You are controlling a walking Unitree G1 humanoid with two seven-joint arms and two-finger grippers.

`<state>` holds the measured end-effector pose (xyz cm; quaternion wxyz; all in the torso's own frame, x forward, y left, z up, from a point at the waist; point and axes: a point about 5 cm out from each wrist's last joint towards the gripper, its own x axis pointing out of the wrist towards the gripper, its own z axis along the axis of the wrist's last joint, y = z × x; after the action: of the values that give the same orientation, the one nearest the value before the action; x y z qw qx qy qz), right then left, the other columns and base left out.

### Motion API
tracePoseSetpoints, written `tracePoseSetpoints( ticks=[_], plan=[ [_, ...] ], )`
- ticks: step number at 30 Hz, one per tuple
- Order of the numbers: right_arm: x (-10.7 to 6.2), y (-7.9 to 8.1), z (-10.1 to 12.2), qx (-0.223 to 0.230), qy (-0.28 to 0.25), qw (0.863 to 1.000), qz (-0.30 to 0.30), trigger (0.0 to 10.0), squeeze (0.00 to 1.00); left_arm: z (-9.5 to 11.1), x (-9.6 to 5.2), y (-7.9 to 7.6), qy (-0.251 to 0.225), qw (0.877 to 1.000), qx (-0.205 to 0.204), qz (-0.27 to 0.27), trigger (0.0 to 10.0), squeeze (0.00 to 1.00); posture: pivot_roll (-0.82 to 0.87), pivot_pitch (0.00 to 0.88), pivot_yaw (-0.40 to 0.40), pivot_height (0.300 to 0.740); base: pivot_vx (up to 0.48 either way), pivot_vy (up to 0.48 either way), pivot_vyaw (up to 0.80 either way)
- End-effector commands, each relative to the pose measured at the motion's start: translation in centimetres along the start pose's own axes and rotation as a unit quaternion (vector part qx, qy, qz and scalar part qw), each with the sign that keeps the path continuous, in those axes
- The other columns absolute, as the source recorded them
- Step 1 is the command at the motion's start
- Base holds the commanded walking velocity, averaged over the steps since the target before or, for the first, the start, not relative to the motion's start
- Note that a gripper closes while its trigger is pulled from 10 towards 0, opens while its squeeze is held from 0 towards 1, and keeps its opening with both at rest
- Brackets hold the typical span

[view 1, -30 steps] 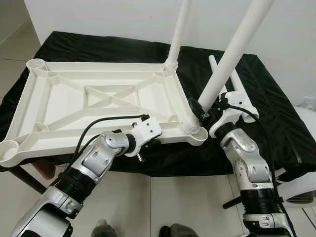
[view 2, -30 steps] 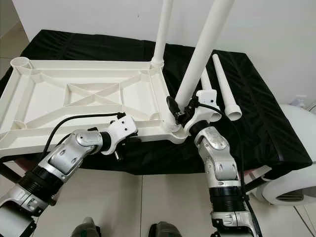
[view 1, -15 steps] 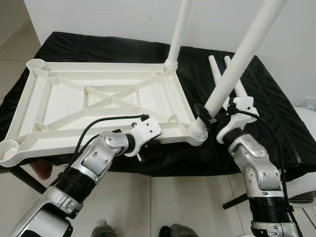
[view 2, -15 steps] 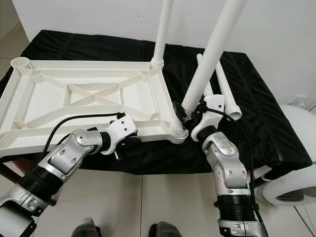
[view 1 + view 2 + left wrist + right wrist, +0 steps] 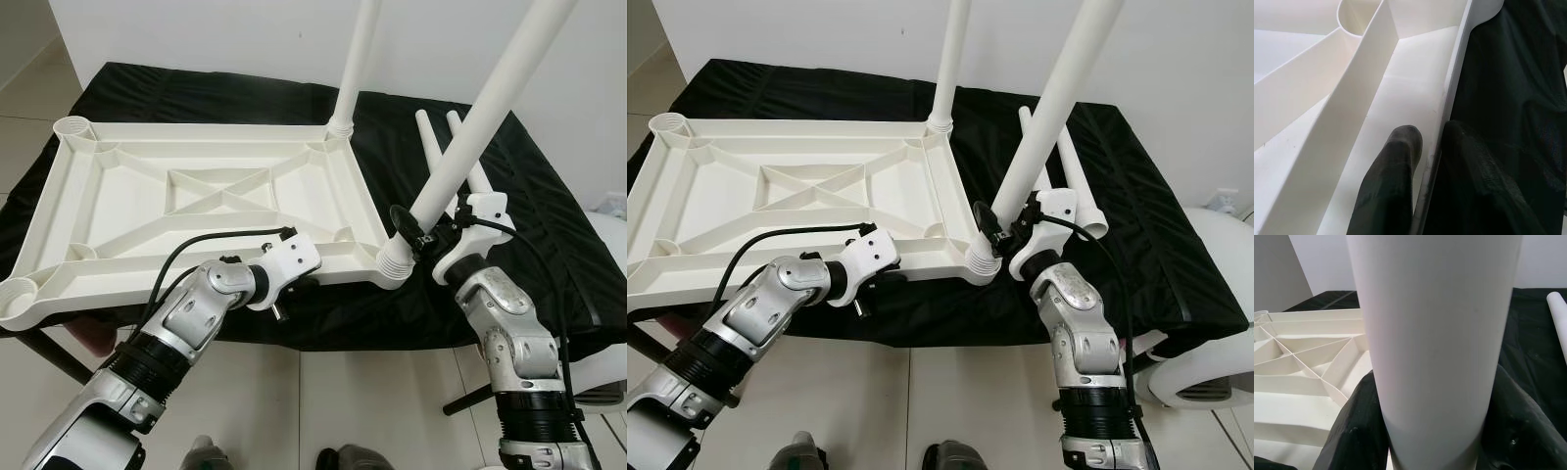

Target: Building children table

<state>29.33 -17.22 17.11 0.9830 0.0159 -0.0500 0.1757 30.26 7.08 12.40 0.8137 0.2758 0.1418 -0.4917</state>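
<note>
Black cloth (image 5: 509,147) bears tabletop (image 5: 196,196); left claw (image 5: 1425,147) pinches its rim, right claw (image 5: 1004,230) clasps leg (image 5: 1043,127) (tilted).

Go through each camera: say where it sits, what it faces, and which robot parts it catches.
Left and right eye views: head, looking down at the upturned tabletop; both arms show.
Left wrist view: along the left hand, fingers pinching the tabletop's rim.
Right wrist view: along the right hand, clamped on the tilted leg.
All views share the tabletop.

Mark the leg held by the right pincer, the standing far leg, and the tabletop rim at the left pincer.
held leg (image 5: 460,162), left eye view, mid shaft
far leg (image 5: 355,59), left eye view, shaft
tabletop rim (image 5: 1452,98), left wrist view, edge wall ahead of the fingers
</note>
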Motion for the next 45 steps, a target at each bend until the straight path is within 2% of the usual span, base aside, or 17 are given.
tracePoseSetpoints(
  ticks=[1, 12, 35, 42, 45],
  plan=[
    [-0.6, -0.4, -2.3, 0.011, 0.049, 0.999, -0.013, 10.0, 0.00, -0.8, -0.3, 0.7, 0.027, 0.999, 0.006, 0.019, 10.0, 0.00, 0.03, 0.019, -0.068, 0.740, 0.000, 0.000, 0.00],
    [-0.9, -1.4, -2.8, 0.007, 0.059, 0.998, -0.033, 10.0, 0.00, -0.7, -0.4, 0.7, 0.025, 0.999, 0.007, 0.019, 10.0, 0.00, 0.02, 0.026, -0.064, 0.740, 0.000, 0.000, 0.00],
    [-0.6, 0.7, -3.8, 0.007, 0.063, 0.998, 0.001, 10.0, 0.00, -0.7, -0.6, 0.8, 0.026, 0.999, 0.008, 0.020, 10.0, 0.00, 0.03, 0.035, -0.063, 0.740, 0.000, 0.000, 0.00],
    [-0.6, 0.4, -4.0, 0.013, 0.067, 0.997, -0.021, 10.0, 0.00, -0.6, -0.7, 0.8, 0.025, 0.999, 0.008, 0.020, 10.0, 0.00, 0.03, 0.036, -0.063, 0.740, 0.000, 0.000, 0.00],
    [-0.3, 0.0, -4.0, 0.016, 0.062, 0.997, -0.053, 10.0, 0.00, -0.5, -0.7, 0.8, 0.024, 0.999, 0.009, 0.019, 10.0, 0.00, 0.03, 0.036, -0.063, 0.740, 0.000, 0.000, 0.00]
  ],
)
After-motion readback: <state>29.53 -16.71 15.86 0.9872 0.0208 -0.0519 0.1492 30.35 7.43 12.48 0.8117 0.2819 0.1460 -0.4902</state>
